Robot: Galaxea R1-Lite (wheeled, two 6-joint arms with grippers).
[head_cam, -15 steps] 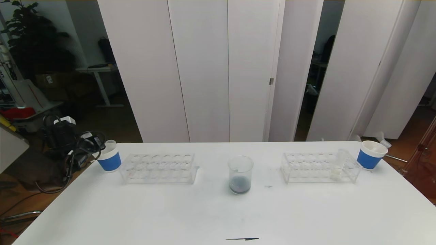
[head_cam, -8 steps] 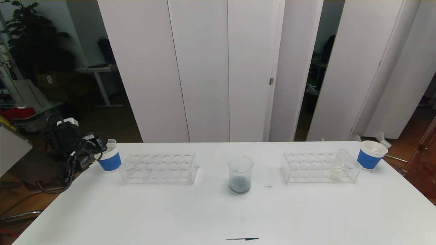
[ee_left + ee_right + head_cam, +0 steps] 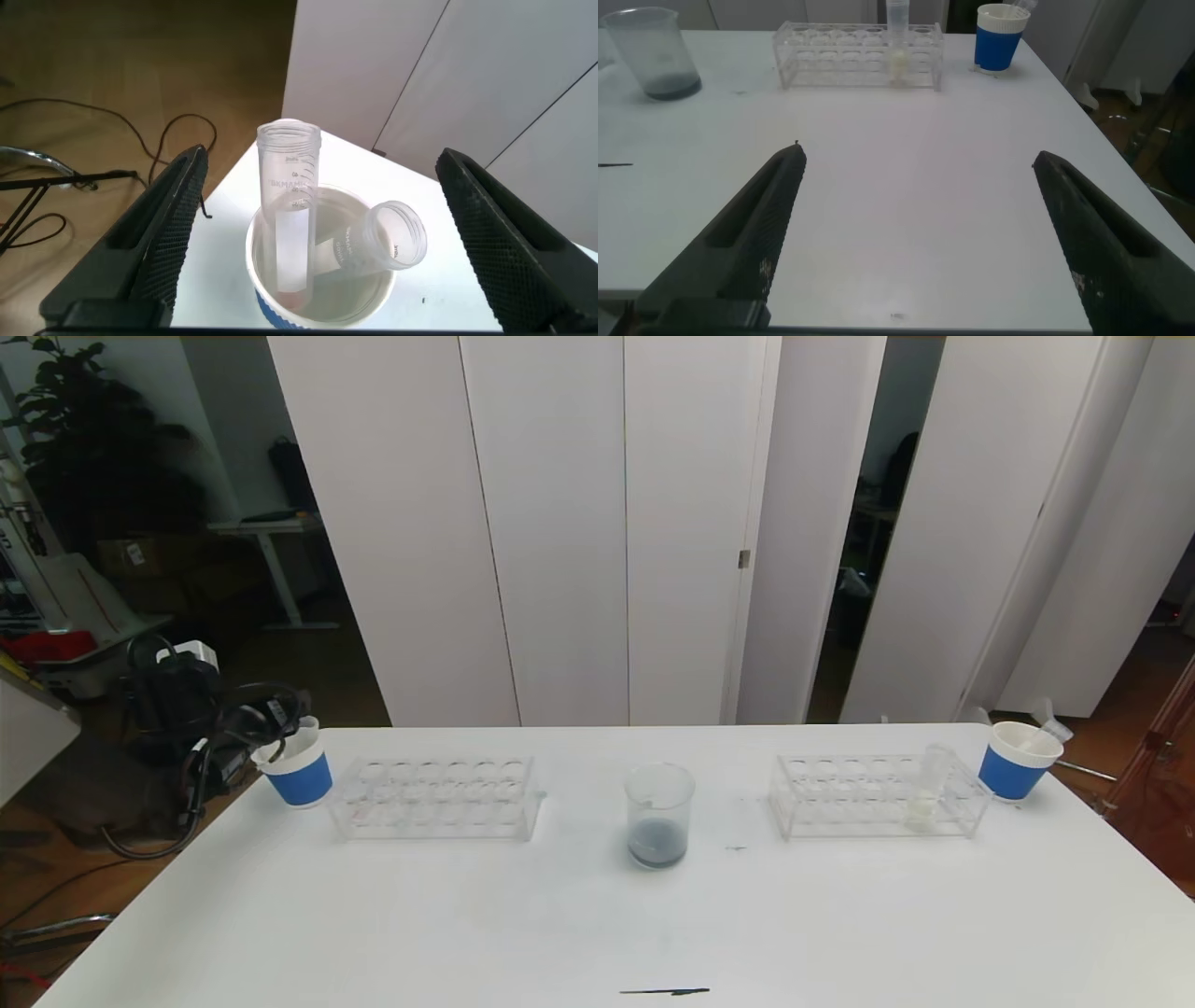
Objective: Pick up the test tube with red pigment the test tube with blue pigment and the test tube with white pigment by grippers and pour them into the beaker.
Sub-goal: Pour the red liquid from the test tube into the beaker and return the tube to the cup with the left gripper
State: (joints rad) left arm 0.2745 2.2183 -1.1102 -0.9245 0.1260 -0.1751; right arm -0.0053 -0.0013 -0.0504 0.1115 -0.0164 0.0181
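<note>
Head view: nearest us on the white table (image 3: 467, 933) lies a thin dark mark at the front edge. Past it, at mid-table, stands the beaker (image 3: 659, 815), upright, with a shallow layer of dark grey-blue liquid in its bottom. To our left of it sits a clear rack (image 3: 434, 797), and we cannot make out any tube in it. To our right sits a second rack (image 3: 876, 793), and the white tube (image 3: 928, 786) stands upright in a hole near its right end, pale liquid at its foot. Just beyond that rack, at the right edge, is a blue-banded cup (image 3: 1018, 760).

At the far left corner stands another blue-banded cup (image 3: 293, 768), and our left gripper (image 3: 280, 733) hangs right over it. In the left wrist view its fingers (image 3: 159, 233) are spread wide to either side of the cup (image 3: 318, 280), pinching nothing. Two empty clear tubes (image 3: 291, 210) rest inside the cup, one upright and one leaning on the rim.

The right gripper (image 3: 915, 233) shows only in its own wrist view, low over bare table near the front right, jaws spread wide apart and empty, with the rack (image 3: 859, 56) and beaker (image 3: 652, 51) well ahead.
</note>
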